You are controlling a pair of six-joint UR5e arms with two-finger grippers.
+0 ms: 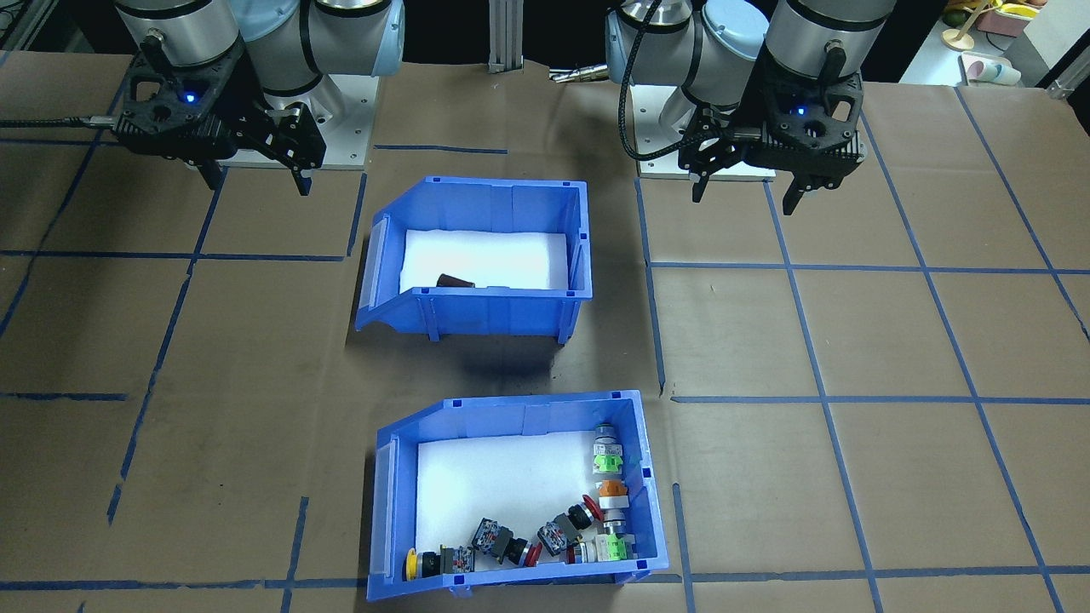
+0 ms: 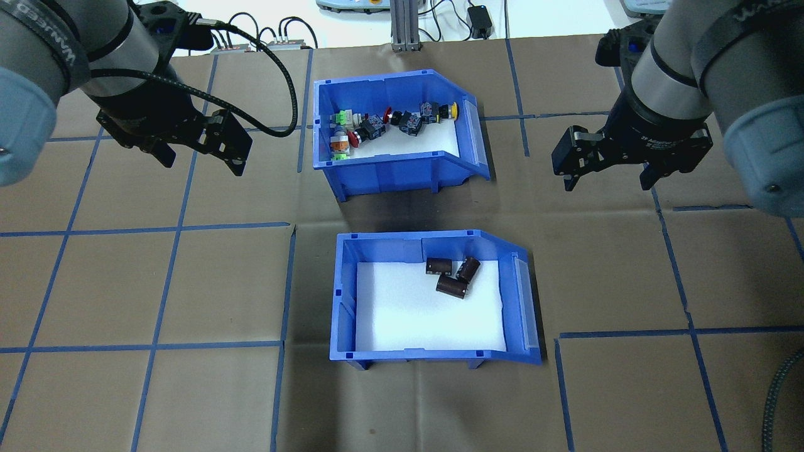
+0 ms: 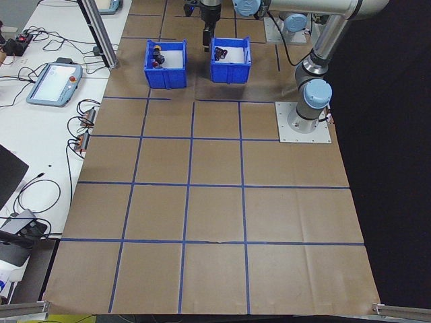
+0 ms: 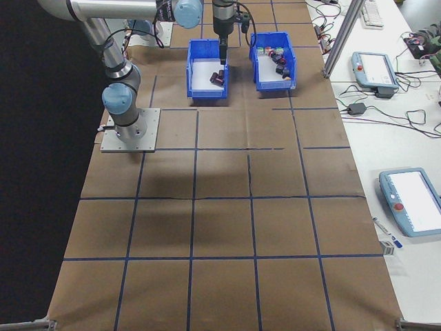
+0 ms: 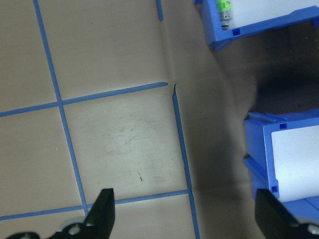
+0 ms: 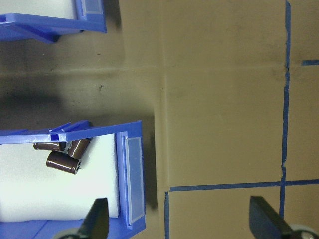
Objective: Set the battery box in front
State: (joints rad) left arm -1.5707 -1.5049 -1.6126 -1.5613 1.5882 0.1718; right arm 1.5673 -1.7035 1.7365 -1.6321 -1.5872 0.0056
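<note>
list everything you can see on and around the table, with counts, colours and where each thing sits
battery box: 1, blue with white liner, table centre, nearer the robot
dark cylinders: 3, brown-black, bunched at the battery box's far wall
switch bin: 1, blue with white liner, farther from the robot
push-button switches: several, red, green, orange, yellow, along the switch bin's far and left walls
table cover: 1, brown with blue tape grid
teach pendants: 2 on the side bench in the right-end view, 2 in the left-end view
left gripper: 1, black, open, above the table left of the bins
right gripper: 1, black, open, above the table right of the bins
</note>
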